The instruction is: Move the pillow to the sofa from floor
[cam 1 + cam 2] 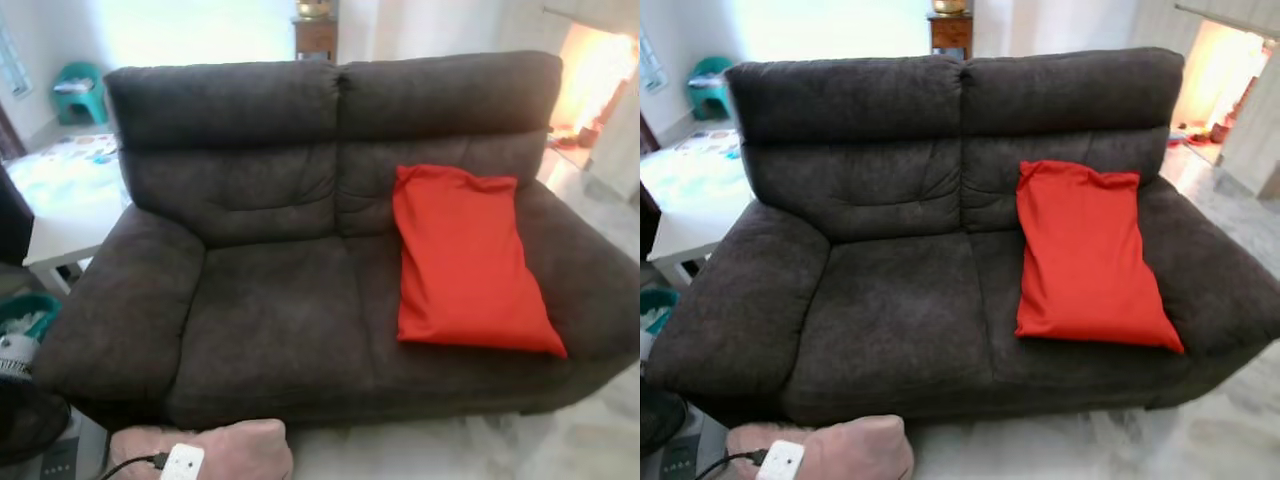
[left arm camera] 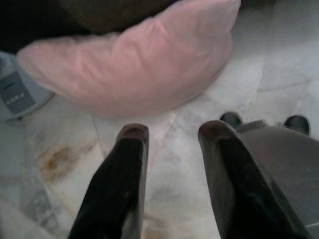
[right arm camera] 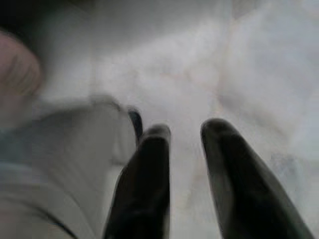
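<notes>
A pink pillow lies on the pale marble floor just in front of the dark brown sofa, near its left half. A small white device with a black cable is in front of it. In the left wrist view my left gripper hangs open a short way from the pink pillow, nothing between its fingers. My right gripper is open over bare floor, its picture blurred. A red pillow leans on the sofa's right seat against the backrest.
A white low table stands left of the sofa, with a teal basket below it. A grey appliance sits on the floor beside the pink pillow. A green stool and a wooden cabinet stand behind the sofa.
</notes>
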Robot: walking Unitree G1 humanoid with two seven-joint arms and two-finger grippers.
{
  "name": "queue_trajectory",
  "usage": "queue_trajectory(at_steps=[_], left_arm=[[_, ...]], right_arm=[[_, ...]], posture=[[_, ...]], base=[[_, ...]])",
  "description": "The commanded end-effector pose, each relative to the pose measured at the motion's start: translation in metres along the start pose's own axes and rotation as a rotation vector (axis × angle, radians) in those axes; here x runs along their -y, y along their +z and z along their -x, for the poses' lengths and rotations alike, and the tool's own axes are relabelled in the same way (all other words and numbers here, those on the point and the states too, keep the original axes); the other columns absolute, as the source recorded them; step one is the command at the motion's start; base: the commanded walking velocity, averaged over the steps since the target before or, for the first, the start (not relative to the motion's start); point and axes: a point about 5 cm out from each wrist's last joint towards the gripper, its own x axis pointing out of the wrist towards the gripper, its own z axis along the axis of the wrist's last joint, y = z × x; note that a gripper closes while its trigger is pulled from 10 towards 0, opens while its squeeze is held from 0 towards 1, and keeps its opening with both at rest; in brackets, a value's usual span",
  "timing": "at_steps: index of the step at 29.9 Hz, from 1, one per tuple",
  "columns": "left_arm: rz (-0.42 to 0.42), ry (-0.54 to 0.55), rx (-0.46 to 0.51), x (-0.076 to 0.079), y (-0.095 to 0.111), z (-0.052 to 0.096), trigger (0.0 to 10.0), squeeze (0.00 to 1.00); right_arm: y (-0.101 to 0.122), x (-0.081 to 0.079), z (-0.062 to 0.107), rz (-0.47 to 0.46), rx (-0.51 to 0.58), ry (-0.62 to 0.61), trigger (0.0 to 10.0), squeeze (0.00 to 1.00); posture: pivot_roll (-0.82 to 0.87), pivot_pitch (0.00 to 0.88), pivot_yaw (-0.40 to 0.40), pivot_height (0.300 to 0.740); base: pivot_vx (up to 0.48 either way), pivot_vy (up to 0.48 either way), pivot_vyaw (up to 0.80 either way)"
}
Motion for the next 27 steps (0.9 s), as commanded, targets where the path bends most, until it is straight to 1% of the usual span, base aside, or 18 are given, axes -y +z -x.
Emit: queue_trajectory(at_steps=[1,5,8,15,18,20,27], left_arm=[[-0.005,0.036,-0.006,-0.0130,-0.0013,0.0014,10.0,0.00],[-0.004,0.036,-0.006,-0.0133,-0.0015,0.0015,10.0,0.00],[-0.004,0.037,-0.006,-0.0139,-0.0015,0.0016,10.0,0.00],[-0.007,0.037,-0.004,-0.0149,-0.0011,0.0016,10.0,0.00],[-0.008,0.038,-0.003,-0.0152,-0.0010,0.0017,10.0,0.00],[-0.006,0.040,-0.001,-0.0154,-0.0010,0.0017,10.0,0.00],[-0.005,0.042,0.007,-0.0154,-0.0006,0.0018,10.0,0.00]], right_arm=[[0.0104,-0.0081,-0.0023,0.006,0.032,0.024,10.0,0.00],[0.0112,-0.0081,-0.0024,0.038,0.035,0.024,10.0,0.00],[0.0119,-0.0090,-0.0025,0.058,0.037,0.033,10.0,0.00],[0.0113,-0.0103,-0.0025,0.049,0.034,0.040,10.0,0.00],[0.0105,-0.0109,-0.0024,0.025,0.029,0.042,10.0,0.00],[0.0106,-0.0109,-0.0024,0.035,0.030,0.042,10.0,0.00],[0.0102,-0.0103,-0.0023,0.035,0.028,0.040,10.0,0.00]], posture=[[0.02,0.000,0.015,0.740],[0.02,0.000,0.013,0.740],[0.02,0.000,0.016,0.740],[0.02,0.000,0.020,0.740],[0.02,0.000,0.020,0.740],[0.02,0.000,0.020,0.740],[0.03,0.000,0.017,0.740]], base=[[0.000,0.480,0.00],[0.000,0.480,0.00],[0.000,0.480,0.72],[0.000,0.355,0.80],[0.000,0.349,0.00],[0.000,0.330,0.00],[0.000,0.000,0.00]])
